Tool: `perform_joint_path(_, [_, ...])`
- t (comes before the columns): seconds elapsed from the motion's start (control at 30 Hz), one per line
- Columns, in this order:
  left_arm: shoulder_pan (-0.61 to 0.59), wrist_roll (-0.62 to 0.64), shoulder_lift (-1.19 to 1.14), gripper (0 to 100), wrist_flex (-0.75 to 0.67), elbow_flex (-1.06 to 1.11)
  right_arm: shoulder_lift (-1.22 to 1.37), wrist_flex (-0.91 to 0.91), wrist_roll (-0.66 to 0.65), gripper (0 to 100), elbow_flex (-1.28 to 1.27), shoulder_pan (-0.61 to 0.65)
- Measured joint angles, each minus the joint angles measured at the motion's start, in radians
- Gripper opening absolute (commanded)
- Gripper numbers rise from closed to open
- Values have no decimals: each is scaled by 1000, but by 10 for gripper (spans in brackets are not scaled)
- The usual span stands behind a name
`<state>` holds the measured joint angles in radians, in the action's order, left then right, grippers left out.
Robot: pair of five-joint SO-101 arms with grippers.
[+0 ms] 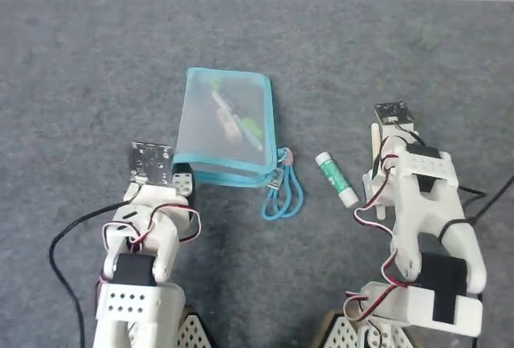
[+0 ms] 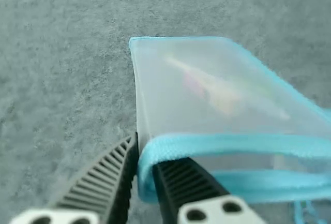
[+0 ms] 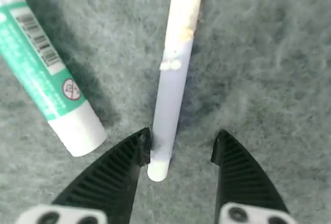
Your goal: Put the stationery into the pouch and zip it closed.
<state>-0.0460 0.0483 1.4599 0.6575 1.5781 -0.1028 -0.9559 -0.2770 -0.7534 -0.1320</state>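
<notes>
Pouch (image 1: 229, 127) lies mid-table (image 1: 80, 67) with stationery (image 1: 234, 119) inside it and its cord loop (image 1: 283, 195) at the near right corner. Glue stick (image 1: 336, 179) lies to the right, and a stick (image 1: 375, 135) lies farther right.

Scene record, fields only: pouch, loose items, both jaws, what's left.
pouch: translucent pouch with light-blue trim, mouth looks unzipped, some stationery inside
loose: green-and-white glue stick and thin white stick, lying apart on the grey table
left jaws: shut on the pouch's trim at a corner
right jaws: open, white stick's end between them
left to do: two items out, zip not closed
</notes>
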Motion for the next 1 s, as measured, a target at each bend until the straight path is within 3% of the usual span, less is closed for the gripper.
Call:
perform_joint_path(0.43, [2,37,0,11,0,-41,0,5,0,184,-20,0])
perform_joint_path(1.0, [2,-3,0,11,0,-41,-2,37,-3,165,-54,-5])
